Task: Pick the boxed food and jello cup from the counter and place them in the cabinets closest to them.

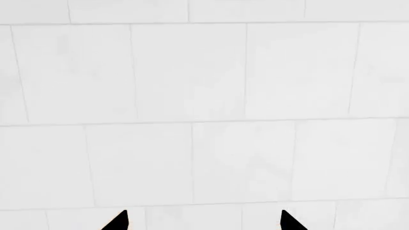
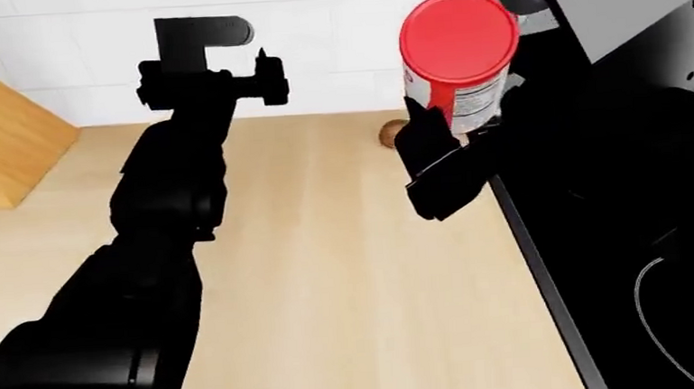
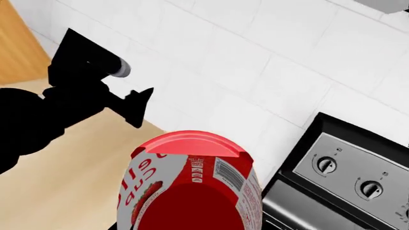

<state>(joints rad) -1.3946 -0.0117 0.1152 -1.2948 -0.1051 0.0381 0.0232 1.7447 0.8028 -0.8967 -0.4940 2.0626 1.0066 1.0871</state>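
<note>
My right gripper is shut on the jello cup, a round cup with a red lid and a white-and-red printed side. It holds the cup high above the counter, near the stove edge. The cup fills the right wrist view, hiding the fingers. My left gripper is raised over the counter's back, facing the white tile wall. In the left wrist view the left gripper is open and empty, only its two black fingertips showing. It also shows in the right wrist view. The boxed food is out of view.
A brown walnut-like ball lies on the counter by the wall, behind the right gripper. A wooden knife block stands at the left. The black stovetop and its knob panel lie to the right.
</note>
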